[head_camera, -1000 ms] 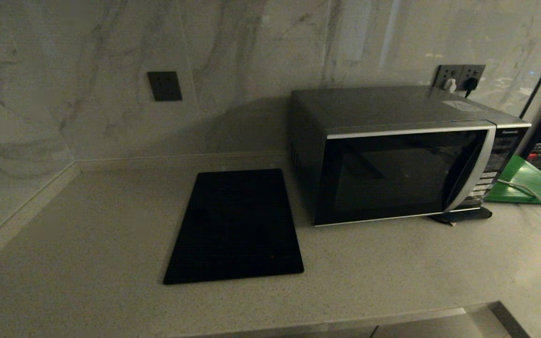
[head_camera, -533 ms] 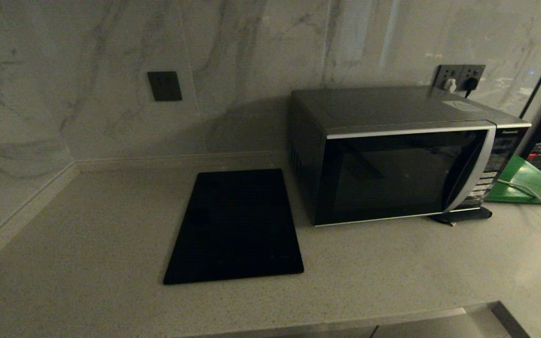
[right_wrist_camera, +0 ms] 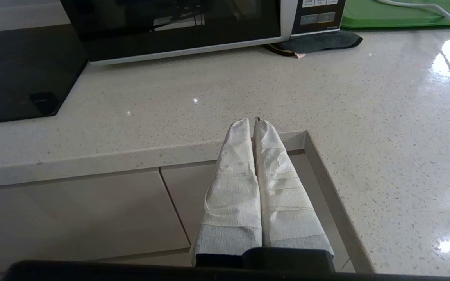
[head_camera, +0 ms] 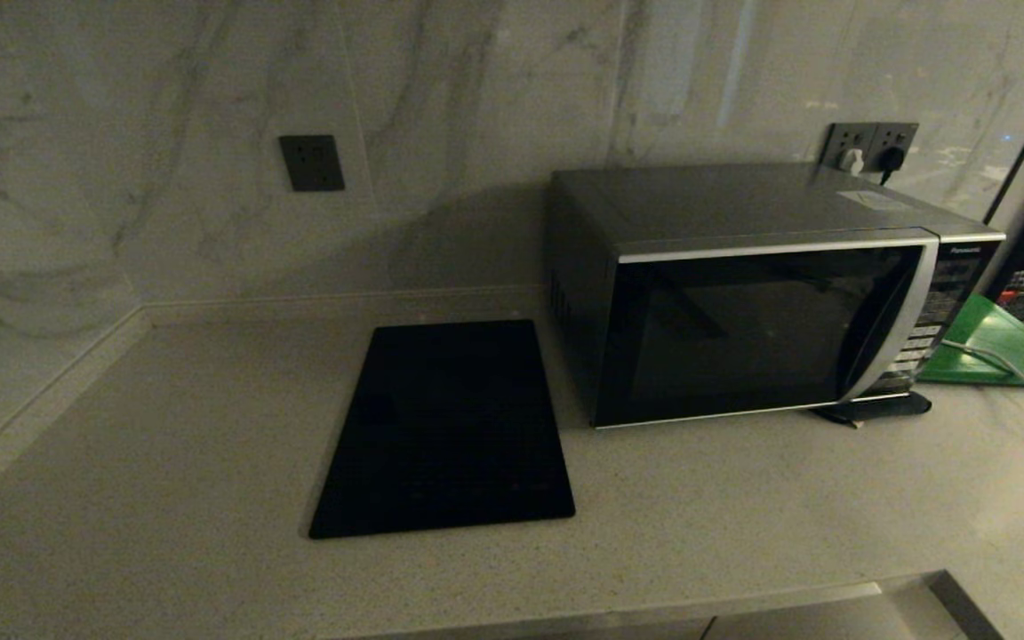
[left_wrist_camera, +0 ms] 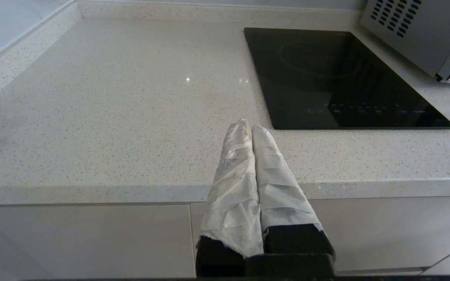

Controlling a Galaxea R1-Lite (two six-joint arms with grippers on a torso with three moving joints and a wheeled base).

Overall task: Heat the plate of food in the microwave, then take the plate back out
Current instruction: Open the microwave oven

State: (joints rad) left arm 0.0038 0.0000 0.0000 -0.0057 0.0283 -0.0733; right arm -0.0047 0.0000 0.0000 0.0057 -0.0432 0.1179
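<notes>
The microwave (head_camera: 761,293) stands at the back right of the counter with its dark glass door closed; its lower front also shows in the right wrist view (right_wrist_camera: 178,35). The plate of food is out of view in every frame. My left gripper (left_wrist_camera: 250,127) is shut and empty, hanging over the counter's front edge, left of the black slab. My right gripper (right_wrist_camera: 250,123) is shut and empty too, at the front edge by the counter's inner corner, well in front of the microwave. Neither arm shows in the head view.
A flat black slab (head_camera: 450,427) lies on the counter left of the microwave. A green board (head_camera: 1001,347) with a white cable across it lies to the microwave's right. A dark pad (right_wrist_camera: 318,41) sits under the microwave's front right corner. Cabinet fronts run below the counter edge.
</notes>
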